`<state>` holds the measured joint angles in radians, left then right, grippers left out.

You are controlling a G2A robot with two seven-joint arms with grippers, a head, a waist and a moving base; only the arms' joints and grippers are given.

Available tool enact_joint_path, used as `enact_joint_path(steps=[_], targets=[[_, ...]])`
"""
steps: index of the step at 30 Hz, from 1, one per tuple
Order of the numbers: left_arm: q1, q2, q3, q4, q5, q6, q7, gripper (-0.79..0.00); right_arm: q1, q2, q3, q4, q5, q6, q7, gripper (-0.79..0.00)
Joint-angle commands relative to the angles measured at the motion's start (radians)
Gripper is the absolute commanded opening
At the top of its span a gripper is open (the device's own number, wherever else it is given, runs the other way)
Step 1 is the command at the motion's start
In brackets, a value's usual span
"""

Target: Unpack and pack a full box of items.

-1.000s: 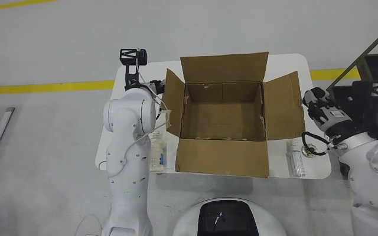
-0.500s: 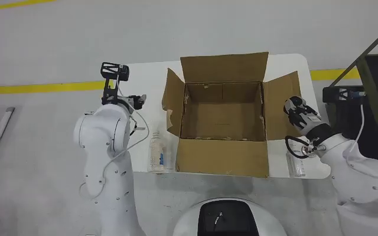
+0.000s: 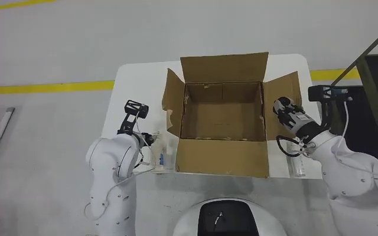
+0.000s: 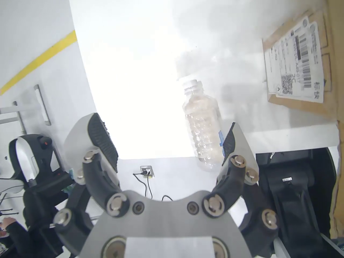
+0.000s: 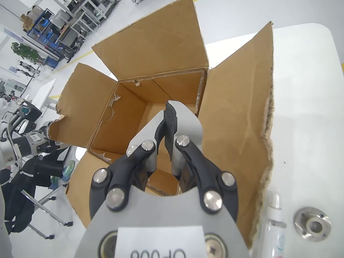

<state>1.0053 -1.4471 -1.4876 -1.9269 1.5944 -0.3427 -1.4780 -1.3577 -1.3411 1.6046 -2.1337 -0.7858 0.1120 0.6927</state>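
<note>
cardboard box (image 3: 222, 112) sitting open on white table (image 3: 136, 82). left gripper (image 4: 164, 124), fingers spread, hovering at water bottle (image 4: 203, 124) lying beside box. right gripper (image 5: 169, 114), fingers pressed together, hanging over box's side flap.

A yellow floor line (image 3: 53, 87) runs past the white table (image 3: 283, 62).

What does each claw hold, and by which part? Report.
Nothing. The left claw is open beside the bottle, not gripping it; the right claw is shut, empty.
</note>
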Motion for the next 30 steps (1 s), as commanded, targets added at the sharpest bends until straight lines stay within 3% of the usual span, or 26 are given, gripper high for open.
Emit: enact_joint_path(steps=[1, 14, 17, 21, 30], targets=[[0.001, 0.003, 0.003, -0.002, -0.012, 0.015, -0.014, 0.000, 0.010, 0.002, -0.006, 0.012, 0.002, -0.002, 0.001, -0.785], [0.004, 0.003, 0.002, -0.002, -0.017, 0.018, -0.004, 0.000, 0.090, 0.010, -0.071, 0.094, -0.030, -0.007, 0.022, -0.785], [0.028, 0.006, 0.003, -0.005, -0.060, 0.004, 0.048, 0.000, 0.104, 0.012, -0.078, 0.105, -0.023, -0.010, 0.025, -0.785], [0.063, 0.008, -0.030, -0.017, -0.172, 0.040, 0.016, 0.000, 0.114, 0.015, -0.083, 0.116, -0.018, -0.013, 0.029, -0.785], [0.176, 0.023, -0.078, -0.030, -0.306, 0.019, 0.015, 0.000, 0.122, 0.022, -0.085, 0.131, -0.017, -0.015, 0.041, -0.785]])
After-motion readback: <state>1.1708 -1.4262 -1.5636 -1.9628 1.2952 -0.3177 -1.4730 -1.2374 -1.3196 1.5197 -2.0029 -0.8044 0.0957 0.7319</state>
